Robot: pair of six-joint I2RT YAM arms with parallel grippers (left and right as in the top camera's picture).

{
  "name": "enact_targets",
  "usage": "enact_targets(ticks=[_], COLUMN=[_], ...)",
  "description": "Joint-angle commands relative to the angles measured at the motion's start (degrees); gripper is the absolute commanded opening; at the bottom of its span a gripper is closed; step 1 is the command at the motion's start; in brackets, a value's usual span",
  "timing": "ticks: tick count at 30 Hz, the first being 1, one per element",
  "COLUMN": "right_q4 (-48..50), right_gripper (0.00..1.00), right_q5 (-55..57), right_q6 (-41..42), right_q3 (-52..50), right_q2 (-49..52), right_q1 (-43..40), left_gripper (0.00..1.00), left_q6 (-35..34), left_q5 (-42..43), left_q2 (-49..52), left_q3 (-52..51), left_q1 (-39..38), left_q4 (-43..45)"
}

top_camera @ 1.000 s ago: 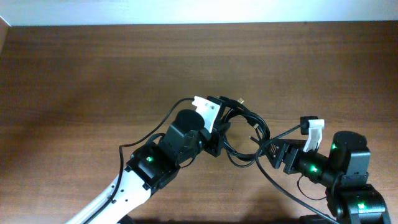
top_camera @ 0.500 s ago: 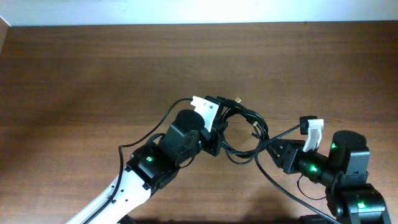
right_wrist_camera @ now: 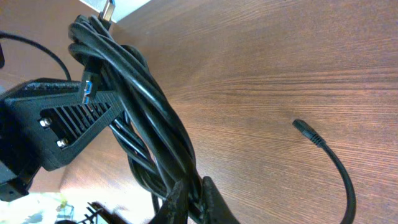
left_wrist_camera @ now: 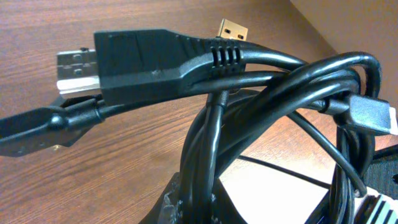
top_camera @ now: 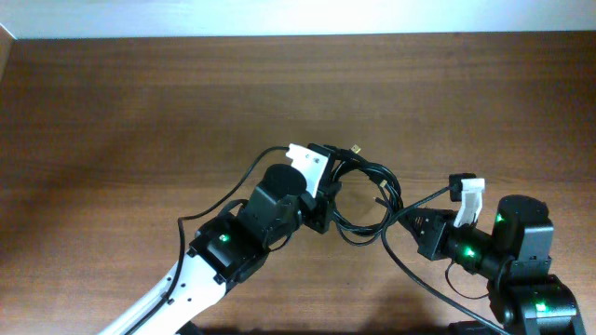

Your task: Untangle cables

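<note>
1. Cables [top_camera: 363,200] form one tangled black bundle of loops. It starts at the left claw [top_camera: 321,191] and stretches away from it to the right claw [top_camera: 414,223], over the brown tabletop [top_camera: 140,112].
2. The left claw is clenched on its end of the bundle. In its wrist view the strands [left_wrist_camera: 249,124] crowd close to the camera and run down into the dark part at the bottom.
3. The right claw, on the far side of the tangle from the left claw, is clenched too. Its fingers [right_wrist_camera: 176,205] pinch several twisted strands [right_wrist_camera: 149,118] between them.
4. Just beside the left claw a black USB plug [left_wrist_camera: 130,65] with a silver tip juts out sideways from the bundle. A gold-tipped plug [left_wrist_camera: 231,29] shows just behind it.
5. A blue-tipped plug [right_wrist_camera: 89,90] hangs against the left claw's black body in the right wrist view.
6. A thin cord end [right_wrist_camera: 308,132] with a small barrel plug hangs in the air above the wood, sticking out from the twisted bundle.
</note>
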Motion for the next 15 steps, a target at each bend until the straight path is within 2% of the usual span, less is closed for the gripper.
enact_targets(ticks=[1,3,5,7,9,15], right_q4=[0.2,0.2,-0.3,-0.2,-0.2,-0.2], right_gripper=[0.13,0.24,0.54,0.69,0.73,0.74], right_q5=[0.1,0.1,-1.5,-3.7,-3.7,-3.7], right_q6=[0.0,0.0,-3.1,-4.7,-4.7,-4.7], right_q3=[0.8,0.8,0.8,0.9,0.9,0.9], right_q2=[0.2,0.2,0.2,0.2,0.2,0.2], right_q1=[-0.3,-0.3,-0.3,-0.3,-0.3,-0.3], left_gripper=[0.0,0.0,0.0,0.0,0.0,0.0], left_q6=[9.4,11.6,14.0,16.0,19.3,28.9], left_q5=[1.7,1.7,1.6,1.7,1.8,1.7], left_q2=[0.0,0.0,0.0,0.0,0.0,0.0], left_q3=[1.5,1.5,1.4,1.4,1.4,1.4], left_q1=[-0.8,-0.8,-0.8,-0.9,-1.7,-6.2], left_q4=[-2.5,-3.1,-3.3,-4.3,-5.6,-6.1])
